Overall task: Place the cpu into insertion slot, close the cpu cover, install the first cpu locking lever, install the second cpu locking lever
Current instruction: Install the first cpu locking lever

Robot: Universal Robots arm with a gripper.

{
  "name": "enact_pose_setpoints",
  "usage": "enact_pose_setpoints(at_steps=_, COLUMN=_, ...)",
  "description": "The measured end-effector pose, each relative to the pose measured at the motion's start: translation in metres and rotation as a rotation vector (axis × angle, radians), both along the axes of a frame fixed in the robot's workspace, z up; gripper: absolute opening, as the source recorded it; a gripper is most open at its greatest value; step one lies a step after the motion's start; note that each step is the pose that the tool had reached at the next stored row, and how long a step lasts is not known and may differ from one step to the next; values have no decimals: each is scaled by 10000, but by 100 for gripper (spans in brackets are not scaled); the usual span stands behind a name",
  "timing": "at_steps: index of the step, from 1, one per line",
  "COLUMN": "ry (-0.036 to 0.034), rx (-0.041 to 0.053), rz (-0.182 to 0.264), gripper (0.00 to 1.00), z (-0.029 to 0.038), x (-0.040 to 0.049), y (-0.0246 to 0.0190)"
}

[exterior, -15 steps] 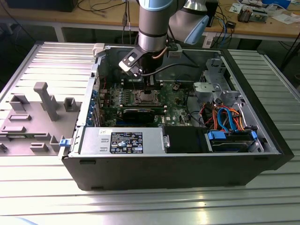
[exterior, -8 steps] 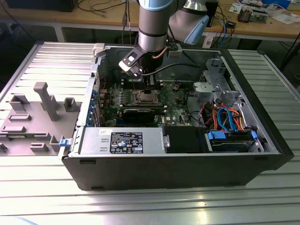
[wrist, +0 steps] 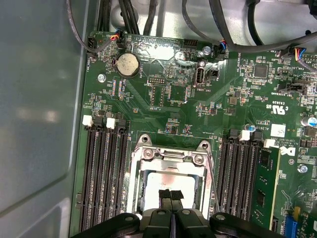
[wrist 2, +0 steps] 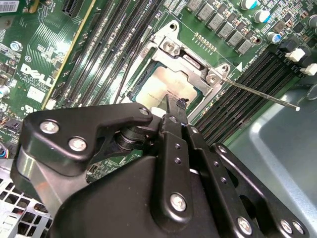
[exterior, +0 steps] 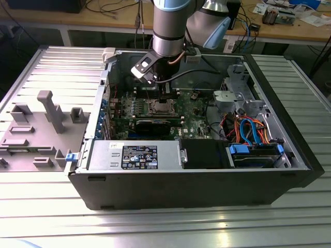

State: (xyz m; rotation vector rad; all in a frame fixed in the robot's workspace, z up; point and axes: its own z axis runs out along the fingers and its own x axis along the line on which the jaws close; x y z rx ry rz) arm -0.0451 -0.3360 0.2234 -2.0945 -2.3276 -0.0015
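Observation:
The cpu (wrist: 171, 179), a silvery square chip, lies in the insertion slot (exterior: 162, 107) on the green board. The cpu cover (wrist: 171, 154), a silver metal frame, lies down around it, and the chip's top shows through the cut-out (wrist 2: 158, 84). One thin locking lever (wrist 2: 262, 94) sticks out free from a corner of the cover, over the memory slots. My gripper (wrist: 171, 194) is shut with nothing between its fingers. Its tips (wrist 2: 181, 102) are right over the chip's edge, at or just above the surface. In the exterior view the gripper (exterior: 164, 97) reaches straight down into the open case.
Rows of black memory slots (wrist: 104, 168) flank the socket on both sides. A long black expansion card (exterior: 155, 124) lies near it. The case walls (exterior: 181, 188), a power supply (exterior: 134, 155) and a drive cage with blue cables (exterior: 248, 129) hem the board in. A grey fixture (exterior: 36, 129) stands on the table.

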Motion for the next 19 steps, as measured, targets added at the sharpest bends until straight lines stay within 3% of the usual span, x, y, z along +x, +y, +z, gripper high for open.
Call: enact_pose_setpoints(at_steps=19, ry=0, rx=-1, rz=0, gripper=11, z=39, x=0, y=0)
